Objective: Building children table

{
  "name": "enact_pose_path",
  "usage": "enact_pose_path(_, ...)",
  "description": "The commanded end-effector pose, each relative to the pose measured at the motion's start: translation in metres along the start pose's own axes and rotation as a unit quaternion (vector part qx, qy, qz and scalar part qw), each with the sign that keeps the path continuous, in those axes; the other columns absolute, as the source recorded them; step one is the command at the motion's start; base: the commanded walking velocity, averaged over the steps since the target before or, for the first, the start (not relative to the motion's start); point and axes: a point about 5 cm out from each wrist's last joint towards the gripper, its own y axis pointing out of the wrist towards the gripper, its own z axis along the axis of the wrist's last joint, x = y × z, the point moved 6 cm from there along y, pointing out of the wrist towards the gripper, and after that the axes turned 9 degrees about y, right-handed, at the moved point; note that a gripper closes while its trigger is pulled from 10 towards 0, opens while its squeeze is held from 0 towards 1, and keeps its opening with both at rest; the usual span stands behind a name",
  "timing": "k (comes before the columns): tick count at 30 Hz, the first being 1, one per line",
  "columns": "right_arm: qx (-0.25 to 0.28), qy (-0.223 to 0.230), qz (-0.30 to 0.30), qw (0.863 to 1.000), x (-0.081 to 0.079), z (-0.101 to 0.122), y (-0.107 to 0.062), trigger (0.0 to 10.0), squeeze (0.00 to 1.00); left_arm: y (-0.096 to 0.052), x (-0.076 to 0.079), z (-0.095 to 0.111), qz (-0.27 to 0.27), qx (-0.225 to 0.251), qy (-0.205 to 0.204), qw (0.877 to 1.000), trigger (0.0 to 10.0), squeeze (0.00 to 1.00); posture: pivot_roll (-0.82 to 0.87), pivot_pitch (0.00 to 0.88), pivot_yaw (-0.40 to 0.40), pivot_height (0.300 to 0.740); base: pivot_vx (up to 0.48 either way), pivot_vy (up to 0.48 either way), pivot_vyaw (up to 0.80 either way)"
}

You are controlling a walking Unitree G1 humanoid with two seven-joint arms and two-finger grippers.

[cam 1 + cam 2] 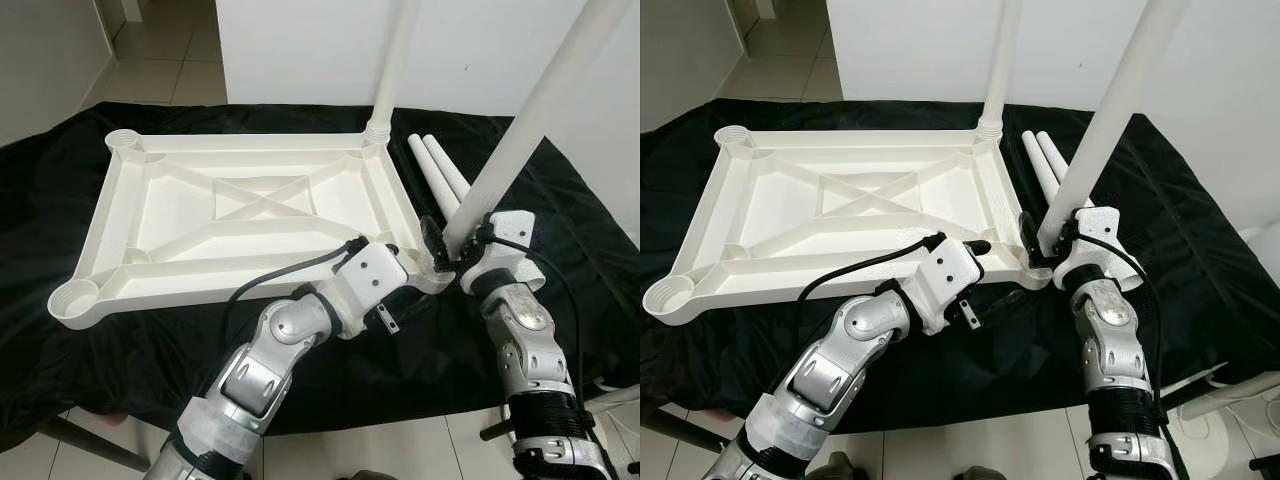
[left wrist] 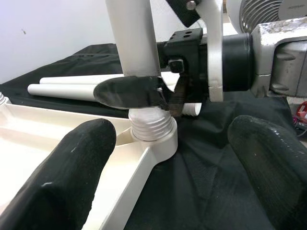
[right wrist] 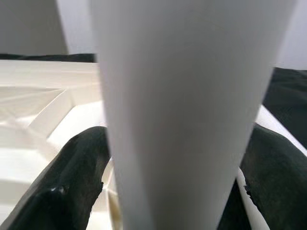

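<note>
- Tabletop (image 1: 240, 215), white plastic, lies upside down on a black cloth (image 1: 60, 200), ribbed underside facing up, with a round leg socket at each corner.
- Black cloth covers the low surface beneath and hangs over its near edge; pale tiled floor (image 1: 160, 50) and a white wall (image 1: 300, 50) lie beyond.
- Near-right leg (image 1: 540, 110), a long white tube, rises tilted from the tabletop's near-right corner; in the left wrist view its threaded end (image 2: 152, 125) sits in the socket with several thread turns showing above the rim.
- Far-right leg (image 1: 395, 60) stands upright in the far-right corner socket.
- Two spare legs (image 1: 440, 175) lie side by side on the cloth just beside the tabletop's right edge, behind the near-right leg.
- Left arm (image 1: 270, 350) reaches across toward the near-right corner; the left gripper (image 2: 168, 163) hovers near the socket with its fingers (image 2: 72, 172) spread wide, holding nothing, one over the tabletop's rim and one over the cloth.
- Right gripper (image 1: 450, 245) is clamped on the near-right leg just above the thread, a black finger (image 2: 127, 92) on each side of the tube.
- Empty sockets sit at the near-left (image 1: 75, 297) and far-left (image 1: 123, 140) corners.
</note>
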Motion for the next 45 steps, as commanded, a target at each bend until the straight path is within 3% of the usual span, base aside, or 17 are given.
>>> enact_pose_path(1,-0.013,-0.006,0.040,0.999,-0.002,-0.002,0.001,10.0,0.00,0.001,-0.004,0.006,0.013,0.008,0.008,1.000,10.0,0.00,-0.08,0.008,-0.025,0.740,0.000,0.000,0.00)
enact_pose_path(9,-0.054,-0.048,0.088,0.994,0.008,-0.009,0.002,10.0,0.00,0.000,-0.009,0.007,0.017,0.008,0.011,1.000,10.0,0.00,-0.08,0.010,-0.025,0.740,0.000,0.000,0.00)
enact_pose_path(10,-0.057,-0.055,0.092,0.993,0.010,-0.009,0.003,8.5,0.00,0.000,-0.010,0.007,0.017,0.008,0.012,1.000,10.0,0.00,-0.08,0.010,-0.025,0.740,0.000,0.000,0.00)
enact_pose_path(11,-0.059,-0.059,0.095,0.992,0.011,-0.009,0.004,8.5,0.00,0.000,-0.010,0.007,0.018,0.008,0.012,1.000,10.0,0.00,-0.08,0.010,-0.025,0.740,0.000,0.000,0.00)
enact_pose_path(12,-0.061,-0.060,0.095,0.992,0.013,-0.009,0.004,6.1,0.00,0.000,-0.011,0.007,0.018,0.009,0.012,1.000,10.0,0.00,-0.08,0.010,-0.025,0.740,0.000,0.000,0.00)
enact_pose_path(13,-0.061,-0.060,0.095,0.992,0.013,-0.009,0.004,6.1,0.00,0.000,-0.011,0.007,0.018,0.009,0.012,1.000,10.0,0.00,-0.08,0.010,-0.025,0.740,0.000,0.000,0.00)
enact_pose_path(14,-0.067,-0.066,0.097,0.991,0.015,-0.011,0.005,4.5,0.00,0.000,-0.011,0.007,0.018,0.009,0.012,1.000,10.0,0.00,-0.08,0.010,-0.025,0.740,0.000,0.000,0.00)
enact_pose_path(17,-0.077,-0.074,0.105,0.989,0.018,-0.014,0.005,3.3,0.00,0.000,-0.011,0.008,0.019,0.009,0.012,1.000,10.0,0.00,-0.07,0.012,-0.021,0.740,0.000,0.000,0.00)
enact_pose_path(18,-0.081,-0.077,0.109,0.988,0.018,-0.015,0.004,3.3,0.00,0.000,-0.011,0.008,0.019,0.009,0.012,1.000,10.0,0.00,-0.07,0.012,-0.021,0.740,0.000,0.000,0.00)
enact_pose_path(19,-0.085,-0.077,0.112,0.987,0.020,-0.017,0.004,1.8,0.00,0.000,-0.011,0.008,0.019,0.009,0.011,1.000,10.0,0.00,-0.07,0.012,-0.021,0.740,0.000,0.000,0.00)
enact_pose_path(20,-0.085,-0.077,0.112,0.987,0.020,-0.017,0.004,1.8,0.00,0.000,-0.011,0.008,0.019,0.009,0.011,1.000,10.0,0.00,-0.07,0.012,-0.021,0.740,0.000,0.000,0.00)
enact_pose_path(21,-0.088,-0.075,0.114,0.987,0.021,-0.018,0.004,0.0,0.00,0.000,-0.011,0.008,0.020,0.009,0.011,1.000,10.0,0.00,-0.07,0.015,-0.021,0.740,0.000,0.000,0.00)
enact_pose_path(28,-0.097,-0.067,0.113,0.987,0.025,-0.023,0.002,0.0,0.00,0.000,-0.012,0.008,0.021,0.009,0.010,1.000,10.0,0.00,-0.07,0.015,-0.021,0.740,0.000,0.000,0.00)
enact_pose_path(29,-0.102,-0.064,0.111,0.986,0.026,-0.026,0.002,9.6,0.00,0.000,-0.012,0.008,0.021,0.009,0.009,1.000,10.0,0.00,-0.07,0.015,-0.021,0.740,0.000,0.000,0.00)
enact_pose_path(30,-0.106,-0.059,0.107,0.987,0.027,-0.028,0.001,10.0,0.00,0.000,-0.012,0.009,0.021,0.009,0.010,1.000,10.0,0.00,-0.07,0.015,-0.021,0.740,0.000,0.000,0.00)
enact_pose_path(38,-0.117,-0.003,0.075,0.990,0.030,-0.040,0.002,10.0,0.00,-0.001,-0.012,0.009,0.019,0.010,0.009,1.000,10.0,0.00,-0.07,0.021,-0.016,0.740,0.000,0.000,0.00)
enact_pose_path(45,-0.127,0.009,0.038,0.991,0.029,-0.053,0.005,10.0,0.00,-0.001,-0.011,0.010,0.017,0.011,0.008,1.000,10.0,0.00,-0.07,0.023,-0.015,0.740,0.000,0.000,0.00)
